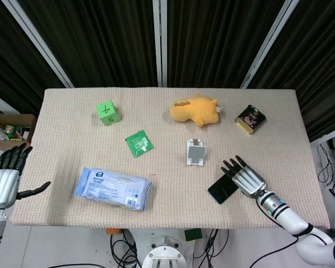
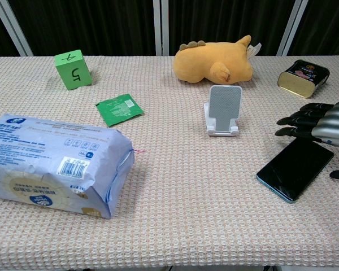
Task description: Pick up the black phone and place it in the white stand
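Glossy black phone (image 2: 295, 169), matt woven tablecloth (image 2: 175, 214)

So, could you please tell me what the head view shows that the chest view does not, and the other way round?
Only the head view shows the left hand, open beside the table's left edge, a cardboard box on the floor, and cables under the table.

The chest view shows more closely the barcode on the wipes pack and the front face of the white stand, which holds nothing.

Both show the right hand with fingers spread above the far end of the black phone, which lies flat, plus the green cube, green sachet, yellow plush toy and tin.
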Controlling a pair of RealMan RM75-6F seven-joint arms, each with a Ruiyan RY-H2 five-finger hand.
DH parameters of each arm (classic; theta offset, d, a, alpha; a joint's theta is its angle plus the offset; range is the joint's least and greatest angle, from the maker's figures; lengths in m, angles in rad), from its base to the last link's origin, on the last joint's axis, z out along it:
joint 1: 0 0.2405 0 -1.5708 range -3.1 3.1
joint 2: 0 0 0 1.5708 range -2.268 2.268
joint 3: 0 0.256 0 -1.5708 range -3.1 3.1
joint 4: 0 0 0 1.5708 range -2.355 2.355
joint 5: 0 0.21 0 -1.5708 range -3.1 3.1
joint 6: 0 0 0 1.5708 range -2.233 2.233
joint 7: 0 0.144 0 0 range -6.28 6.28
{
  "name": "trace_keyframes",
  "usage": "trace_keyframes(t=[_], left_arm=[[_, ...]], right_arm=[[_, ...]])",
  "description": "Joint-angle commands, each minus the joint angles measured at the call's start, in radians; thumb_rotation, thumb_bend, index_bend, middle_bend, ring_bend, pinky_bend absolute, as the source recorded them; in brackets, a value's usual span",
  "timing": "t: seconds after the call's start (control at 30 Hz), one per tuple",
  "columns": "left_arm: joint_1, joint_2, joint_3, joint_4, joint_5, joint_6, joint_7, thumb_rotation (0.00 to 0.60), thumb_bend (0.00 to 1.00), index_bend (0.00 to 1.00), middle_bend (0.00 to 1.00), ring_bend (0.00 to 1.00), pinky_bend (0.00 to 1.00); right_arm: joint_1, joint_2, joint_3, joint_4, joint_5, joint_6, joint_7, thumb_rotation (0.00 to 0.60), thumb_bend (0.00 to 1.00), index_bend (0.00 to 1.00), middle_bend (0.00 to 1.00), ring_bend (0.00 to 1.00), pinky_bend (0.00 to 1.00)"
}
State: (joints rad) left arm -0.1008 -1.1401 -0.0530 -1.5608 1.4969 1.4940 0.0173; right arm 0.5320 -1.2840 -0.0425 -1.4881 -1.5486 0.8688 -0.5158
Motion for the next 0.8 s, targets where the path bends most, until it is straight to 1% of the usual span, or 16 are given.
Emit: trace_keyframes(t=[0.03, 0.37, 0.5, 0.67, 0.8], left_arm=[[0.0, 0.001, 0.0, -0.001, -0.001, -0.001, 0.0, 0.15, 0.05, 0.07, 0.01, 0.0, 0.09], [0.0, 0.009, -0.001, -0.005, -0.005, -0.003, -0.003, 0.162, 0.05, 0.07, 0.01, 0.0, 0.09], [-0.001, 0.013, -0.001, -0.006, -0.008, -0.007, -0.005, 0.163, 0.04, 0.07, 0.01, 0.0, 0.09], [-0.003, 0.013, 0.0, -0.004, -0.011, -0.016, -0.008, 0.165, 0.04, 0.07, 0.01, 0.0, 0.09], [-0.004, 0.012, 0.001, -0.002, -0.013, -0.019, -0.009, 0.166, 0.05, 0.07, 0.01, 0.0, 0.09]], right_arm=[[0.004, -0.009, 0.0, 0.004, 0.003, -0.002, -0.002, 0.6, 0.24, 0.0, 0.0, 0.0, 0.0], [0.027, -0.029, -0.001, 0.016, 0.025, -0.026, -0.008, 0.6, 0.24, 0.0, 0.0, 0.0, 0.0], [0.036, -0.026, -0.001, 0.014, 0.036, -0.034, -0.007, 0.6, 0.24, 0.03, 0.0, 0.0, 0.0], [0.048, -0.019, -0.004, 0.011, 0.05, -0.055, -0.008, 0.6, 0.25, 0.12, 0.0, 0.0, 0.0], [0.054, -0.018, -0.007, 0.01, 0.054, -0.057, -0.012, 0.6, 0.26, 0.25, 0.0, 0.0, 0.0]])
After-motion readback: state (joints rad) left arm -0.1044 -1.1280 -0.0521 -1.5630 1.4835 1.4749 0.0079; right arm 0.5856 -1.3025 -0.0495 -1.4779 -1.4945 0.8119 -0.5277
